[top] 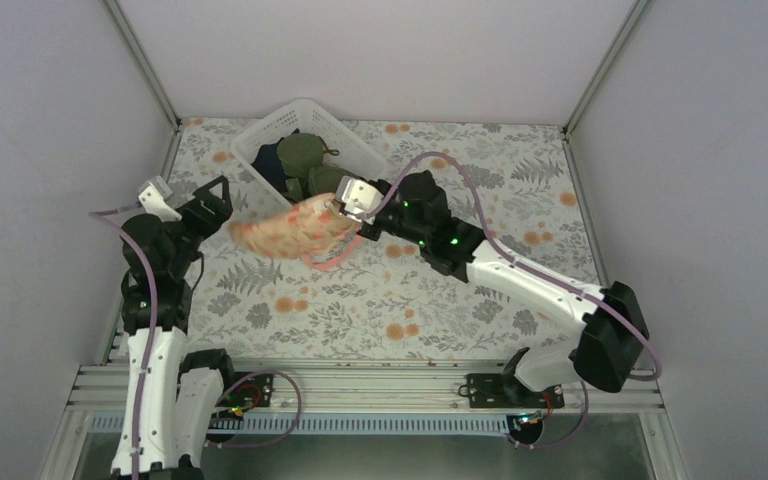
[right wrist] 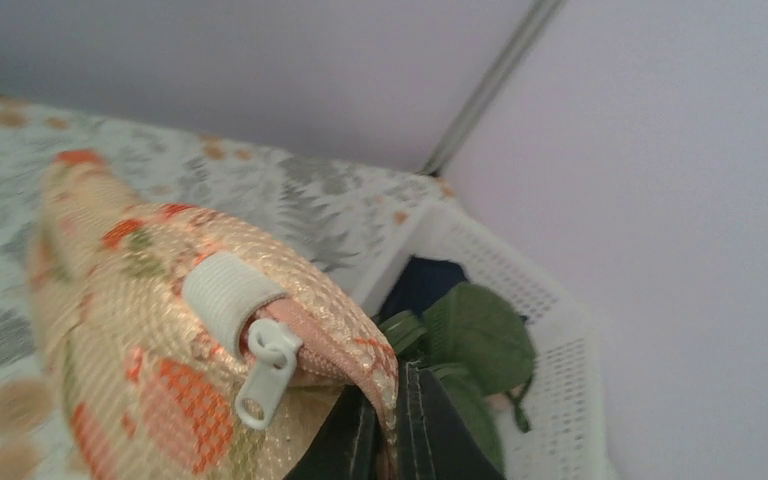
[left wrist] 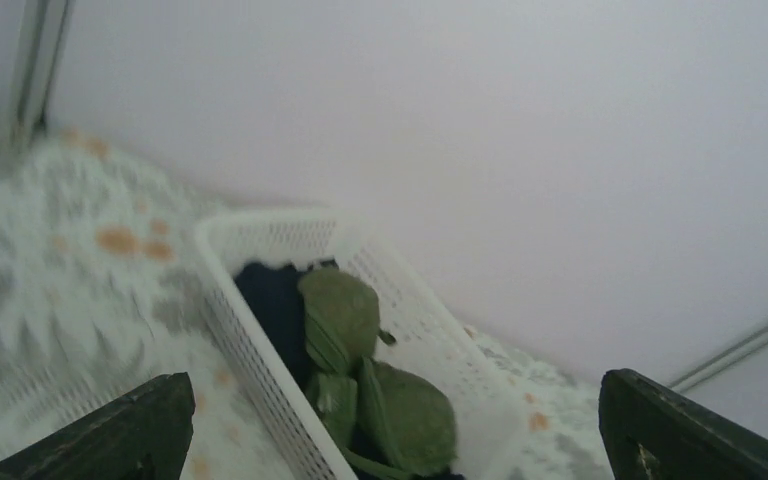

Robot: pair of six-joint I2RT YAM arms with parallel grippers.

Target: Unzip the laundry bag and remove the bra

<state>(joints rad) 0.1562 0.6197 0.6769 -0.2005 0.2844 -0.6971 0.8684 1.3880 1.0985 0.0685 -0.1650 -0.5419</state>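
Observation:
The laundry bag (top: 295,230) is a peach-pink mesh pouch with orange flower print, held up above the table. My right gripper (top: 345,215) is shut on its zipper edge; in the right wrist view the bag (right wrist: 130,330) fills the left, its rim pinched between my gripper (right wrist: 388,425). A white zipper pull (right wrist: 265,375) hangs beside a white tab. The zipper looks shut. My left gripper (top: 215,200) is open and empty, just left of the bag; its fingertips (left wrist: 140,430) frame the basket. The peach bra is hidden.
A white lattice basket (top: 265,140) with olive-green bras (top: 305,160) and a dark garment stands at the back, just behind the bag. It also shows in the left wrist view (left wrist: 250,330) and right wrist view (right wrist: 550,350). Enclosure walls stand on three sides.

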